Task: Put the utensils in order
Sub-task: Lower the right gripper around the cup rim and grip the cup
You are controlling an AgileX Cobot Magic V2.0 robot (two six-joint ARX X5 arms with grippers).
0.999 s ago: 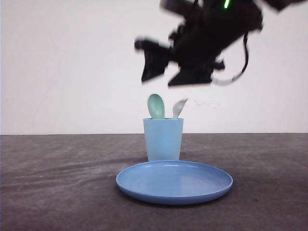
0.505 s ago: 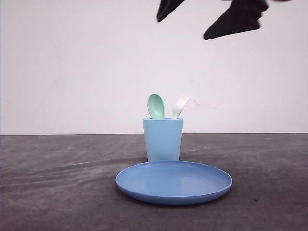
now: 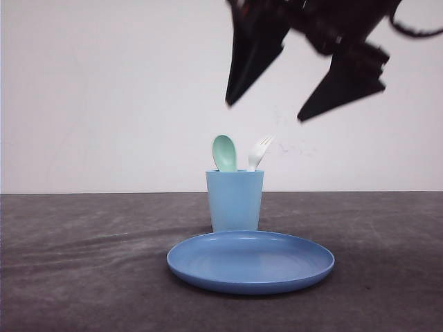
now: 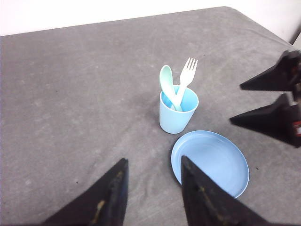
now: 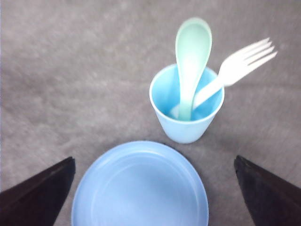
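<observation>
Centre frame: light blue plastic cup (image 3: pixel 234 200) holds mint-green spoon (image 3: pixel 223 152), white fork (image 3: pixel 259 151) | blue round plate (image 3: pixel 250 261) bare | left gripper (image 4: pixel 151 190), right gripper (image 3: pixel 266 111) jaws spread, unladen.

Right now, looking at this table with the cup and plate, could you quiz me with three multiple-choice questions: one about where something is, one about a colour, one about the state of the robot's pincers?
1. Where are the fork and spoon?
A. Lying on the plate
B. Standing in the cup
C. Flat on the table

2. What colour is the spoon?
A. Mint green
B. Red
C. Black

3. How does the right gripper stand?
A. Shut on the fork
B. Shut on the cup
C. Open, holding nothing

Answers:
1 B: both handles sit inside the light blue cup, heads poking above its rim, while the blue plate is bare.
2 A: its bowl is pale green beside the white fork.
3 C: its fingers are spread wide above the plate, nothing between them.
</observation>
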